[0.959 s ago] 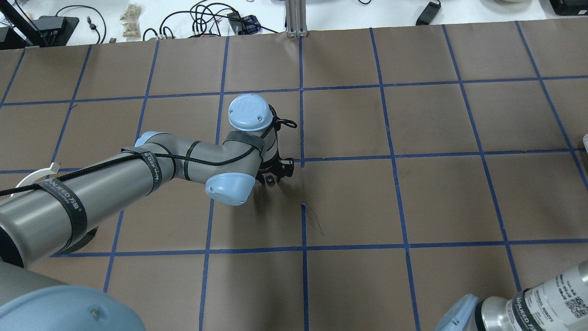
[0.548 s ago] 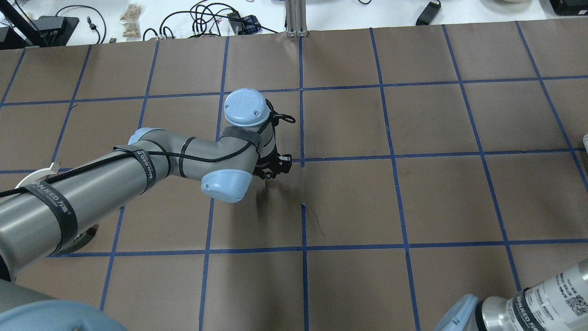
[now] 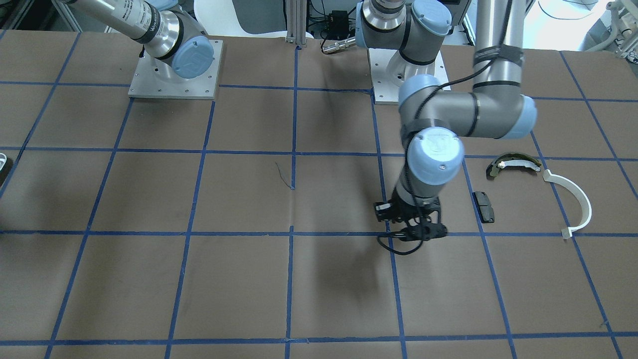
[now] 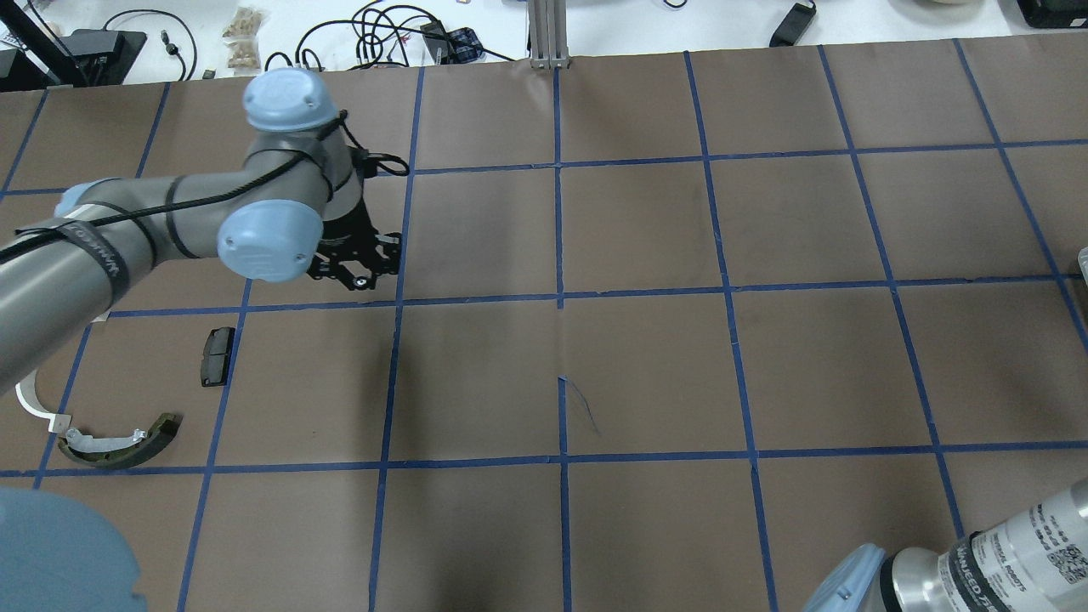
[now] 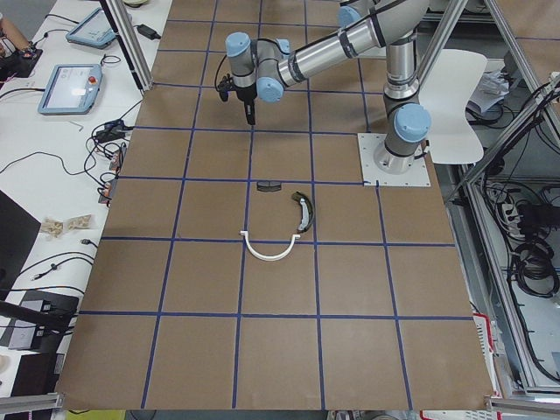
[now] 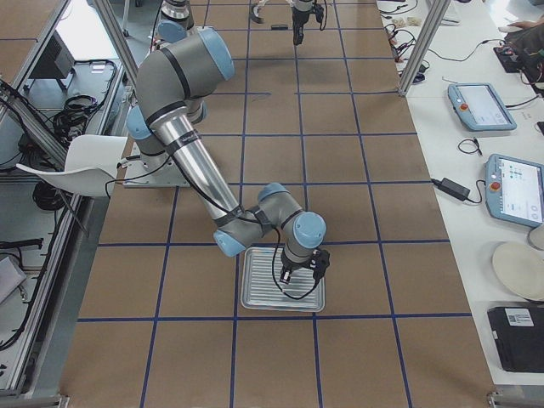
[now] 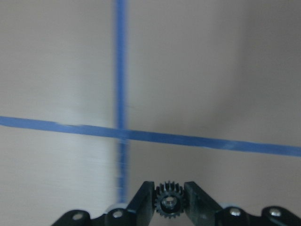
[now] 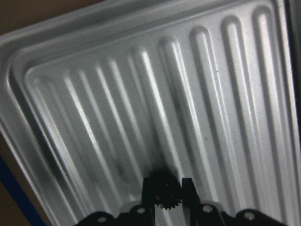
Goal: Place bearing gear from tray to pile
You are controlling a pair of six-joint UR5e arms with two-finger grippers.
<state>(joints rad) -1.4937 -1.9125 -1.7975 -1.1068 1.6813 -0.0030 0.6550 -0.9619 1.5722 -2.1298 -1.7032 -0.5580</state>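
We judge the task about halfway done: our left gripper [image 4: 357, 270], fingers clamped on a gear [image 7: 169, 201], hangs near the pile [image 4: 217, 355] with release not yet done, while the right gripper [image 8: 167, 189] pinches a second gear [image 8: 168, 203] over the tray [image 8: 94, 94], well apart from the pile.

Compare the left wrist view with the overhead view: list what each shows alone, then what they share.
Left wrist only: the bearing gear, clamped in the left gripper. Overhead only: the pile's black pad, olive shoe and part of the white arc. Both: the left gripper over the brown table with blue tape lines.
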